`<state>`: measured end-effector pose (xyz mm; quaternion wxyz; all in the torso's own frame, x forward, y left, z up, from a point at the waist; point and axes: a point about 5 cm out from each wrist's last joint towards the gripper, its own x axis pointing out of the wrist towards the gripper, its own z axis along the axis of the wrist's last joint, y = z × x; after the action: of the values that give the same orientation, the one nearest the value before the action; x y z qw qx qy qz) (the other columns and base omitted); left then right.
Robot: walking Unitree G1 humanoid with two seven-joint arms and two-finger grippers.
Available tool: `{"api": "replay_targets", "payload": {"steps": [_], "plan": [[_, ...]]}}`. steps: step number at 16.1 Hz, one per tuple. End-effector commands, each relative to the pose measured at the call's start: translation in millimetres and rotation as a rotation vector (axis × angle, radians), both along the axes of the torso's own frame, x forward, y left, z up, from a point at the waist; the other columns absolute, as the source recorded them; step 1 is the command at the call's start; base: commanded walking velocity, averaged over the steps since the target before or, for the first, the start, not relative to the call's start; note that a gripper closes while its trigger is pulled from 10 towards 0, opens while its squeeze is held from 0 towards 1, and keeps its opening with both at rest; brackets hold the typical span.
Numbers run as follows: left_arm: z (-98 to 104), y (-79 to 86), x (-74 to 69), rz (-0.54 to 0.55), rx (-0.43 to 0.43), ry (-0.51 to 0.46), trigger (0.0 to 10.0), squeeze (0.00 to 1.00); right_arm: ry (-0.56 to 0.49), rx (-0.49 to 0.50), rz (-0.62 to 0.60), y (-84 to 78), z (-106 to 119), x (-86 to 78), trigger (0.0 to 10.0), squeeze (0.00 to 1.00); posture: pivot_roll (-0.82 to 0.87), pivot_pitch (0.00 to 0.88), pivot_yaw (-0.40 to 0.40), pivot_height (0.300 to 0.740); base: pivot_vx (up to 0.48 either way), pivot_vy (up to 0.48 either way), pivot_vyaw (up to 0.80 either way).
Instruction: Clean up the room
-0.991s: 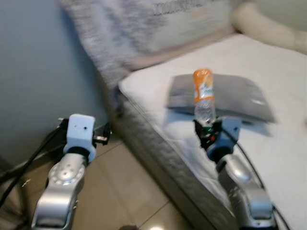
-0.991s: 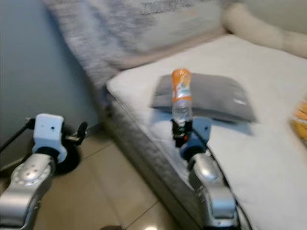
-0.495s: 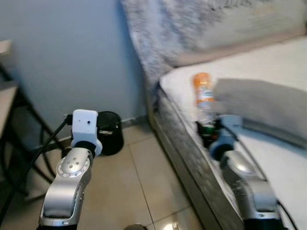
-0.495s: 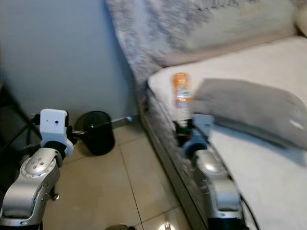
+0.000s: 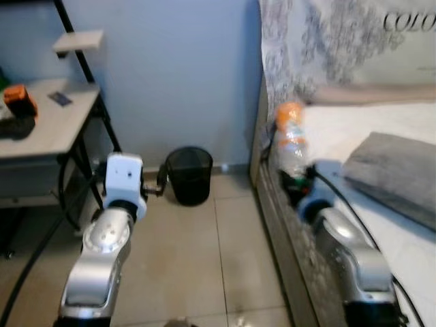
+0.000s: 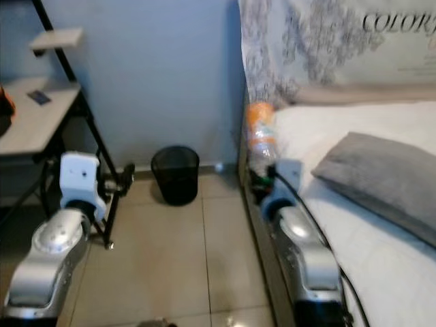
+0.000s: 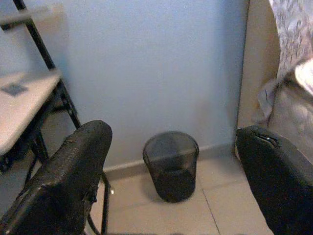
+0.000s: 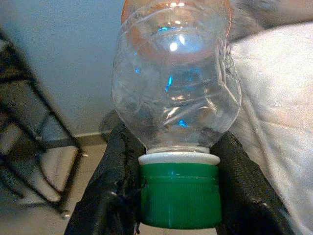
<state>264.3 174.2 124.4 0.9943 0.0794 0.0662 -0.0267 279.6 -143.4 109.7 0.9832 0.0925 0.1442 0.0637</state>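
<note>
My right gripper is shut on an empty clear plastic bottle with an orange label and a green cap. It holds the bottle cap-down by the neck, beside the bed's edge. In the right wrist view both fingers press against the cap. A black mesh waste bin stands on the tile floor against the blue wall, between my arms. My left gripper is open with its wide-spread fingers framing the waste bin ahead. The left arm reaches forward high over the floor.
A bed with a white sheet and a grey pillow runs along the right, patterned fabric at its head. A black-framed desk with an orange item stands at the left. Beige tile floor lies between them.
The whole view has swung left, away from the bed, bringing the wall, the bin and the desk into sight. The bottle stays held in my right gripper.
</note>
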Motion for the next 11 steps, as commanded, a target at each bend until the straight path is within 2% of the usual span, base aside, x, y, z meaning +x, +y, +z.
{"api": "replay_targets", "payload": {"steps": [1, 5, 7, 10, 11], "plan": [[6, -3.5, 3.2, -0.030, 0.004, -0.027, 10.0, 0.00, -0.005, -0.005, -0.016, -4.3, 1, 2.8, 10.0, 0.00, -0.03, 0.000, 0.038, 0.740, 0.281, 0.000, 0.00], [12, 2.3, 7.4, -0.027, 0.017, -0.039, 10.0, 0.00, 0.005, -0.011, 0.013, 3.9, -2, 2.9, 10.0, 0.00, 0.01, 0.000, 0.025, 0.740, 0.312, 0.000, 0.00], [10, 8.5, 9.4, 0.012, 0.025, -0.016, 10.0, 0.00, 0.030, -0.013, 0.024, 6.3, -9, 1.1, 10.0, 0.00, 0.01, 0.000, 0.027, 0.740, 0.328, 0.000, 0.00], [12, 5.9, 10.5, -0.009, 0.017, -0.019, 10.0, 0.00, 0.019, -0.061, 0.025, 5.8, -6, 4.2, 10.0, 0.00, 0.01, 0.000, 0.035, 0.740, 0.334, 0.000, 0.60], [11, 5.7, 10.5, -0.010, 0.017, -0.017, 10.0, 0.00, 0.020, -0.055, 0.018, 5.4, -7, 4.2, 10.0, 0.00, 0.01, 0.000, 0.034, 0.740, 0.334, 0.000, 0.00]]}}
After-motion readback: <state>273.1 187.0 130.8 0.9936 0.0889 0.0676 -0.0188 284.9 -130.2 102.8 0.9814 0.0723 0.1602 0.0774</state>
